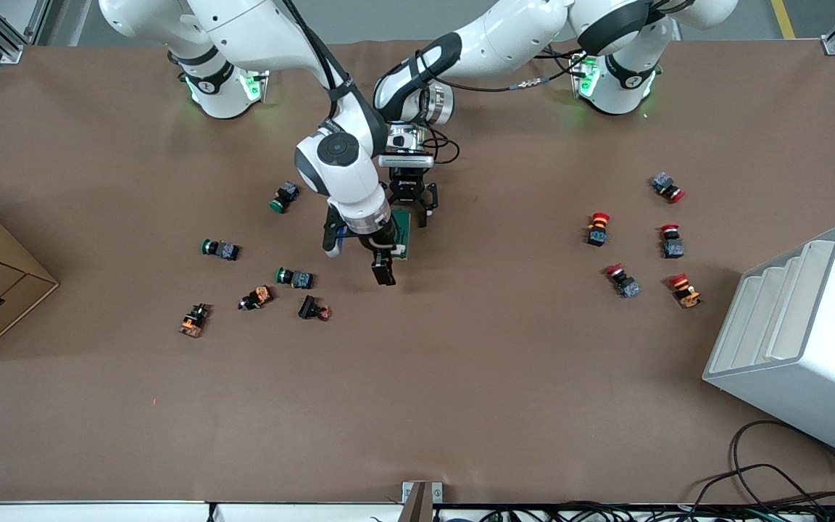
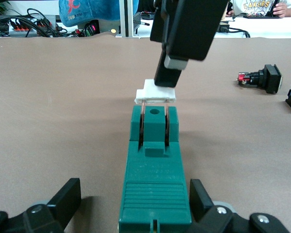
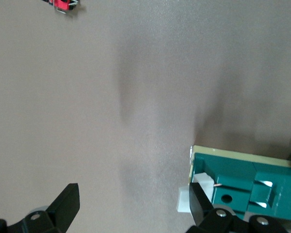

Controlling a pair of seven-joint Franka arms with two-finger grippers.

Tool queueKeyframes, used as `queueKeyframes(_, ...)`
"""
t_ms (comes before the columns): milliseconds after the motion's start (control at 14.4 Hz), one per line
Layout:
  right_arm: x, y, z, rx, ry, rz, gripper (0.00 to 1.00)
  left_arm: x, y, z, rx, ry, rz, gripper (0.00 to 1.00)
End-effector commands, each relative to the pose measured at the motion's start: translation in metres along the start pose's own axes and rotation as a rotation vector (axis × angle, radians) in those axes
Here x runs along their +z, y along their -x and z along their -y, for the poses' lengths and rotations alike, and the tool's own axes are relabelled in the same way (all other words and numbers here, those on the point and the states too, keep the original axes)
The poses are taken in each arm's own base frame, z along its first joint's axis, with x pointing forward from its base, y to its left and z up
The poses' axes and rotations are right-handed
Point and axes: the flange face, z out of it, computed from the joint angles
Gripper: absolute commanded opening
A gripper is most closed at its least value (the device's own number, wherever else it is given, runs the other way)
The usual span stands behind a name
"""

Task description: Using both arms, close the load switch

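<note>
Right pincer (image 1: pixel 384 262) finger on load switch (image 1: pixel 403 232) lever; left pincer (image 1: pixel 410 210) straddles switch.

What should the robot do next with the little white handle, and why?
Probably press the right claw down a little. One of its fingers sits on the white lever, which stands raised above the green load switch. The open left claw straddles the switch's other end, ready to steady it.

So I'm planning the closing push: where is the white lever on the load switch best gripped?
Probably by the white lever's crossbar, from above: it stands raised on two thin blades past the load switch's green body, its ends free. The right gripper touches it there; the left gripper straddles the body.
</note>
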Motion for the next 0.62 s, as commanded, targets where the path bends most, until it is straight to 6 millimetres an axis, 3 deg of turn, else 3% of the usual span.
queueKeyframes(0,0.016,0.001,0.003,-0.022,-0.004,-0.006,1.0,0.001,-0.003,-0.001,-0.017,0.002,-0.018,0.99)
queueKeyframes(555,0.019,0.004,0.013,-0.026,-0.017,0.0,1.0,0.004,-0.006,0.0,-0.019,-0.002,-0.022,0.99)
